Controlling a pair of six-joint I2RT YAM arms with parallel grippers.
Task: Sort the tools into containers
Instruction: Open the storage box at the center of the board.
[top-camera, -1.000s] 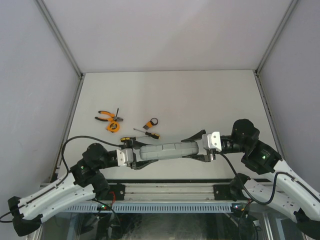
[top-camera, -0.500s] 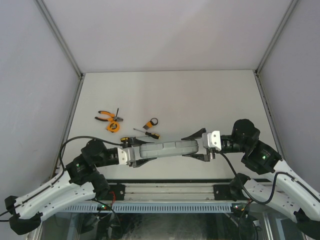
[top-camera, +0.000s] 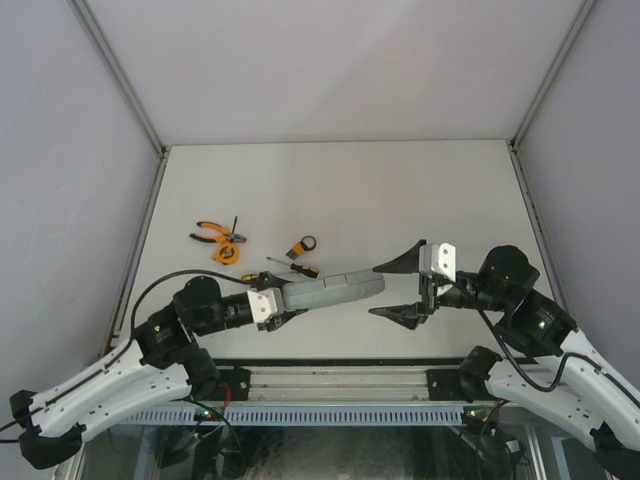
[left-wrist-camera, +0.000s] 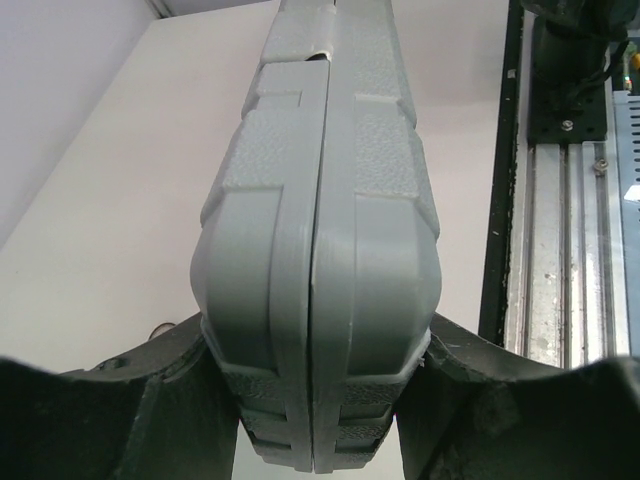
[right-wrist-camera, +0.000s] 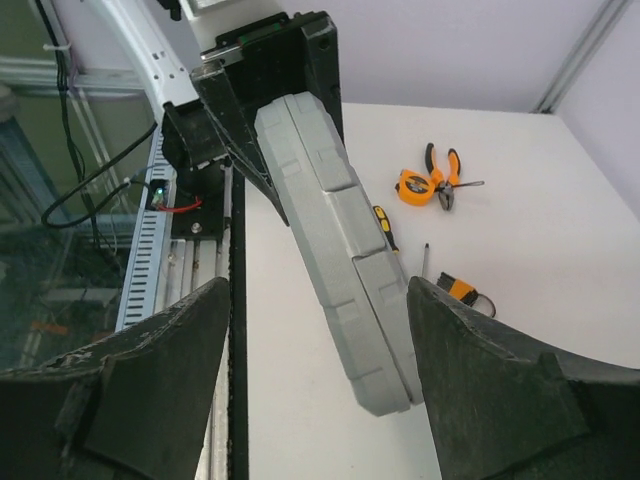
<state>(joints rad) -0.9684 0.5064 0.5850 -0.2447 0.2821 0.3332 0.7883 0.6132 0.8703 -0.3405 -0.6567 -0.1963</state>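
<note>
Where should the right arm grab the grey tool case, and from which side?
Its free end, coming from the right. The closed tool case is held on edge by the left gripper, thin across its seam, so the open right gripper can pinch both halves there.

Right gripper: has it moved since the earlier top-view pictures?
Yes. The right gripper has drawn back rightward, toward the right edge of the table, opening its jaws off the grey case.

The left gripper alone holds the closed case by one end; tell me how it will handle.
Probably stiff: the grey case juts straight from the left gripper without sagging. Likely to lever down or twist, clamped at one end only. Its pebbled shell should resist slipping.
</note>
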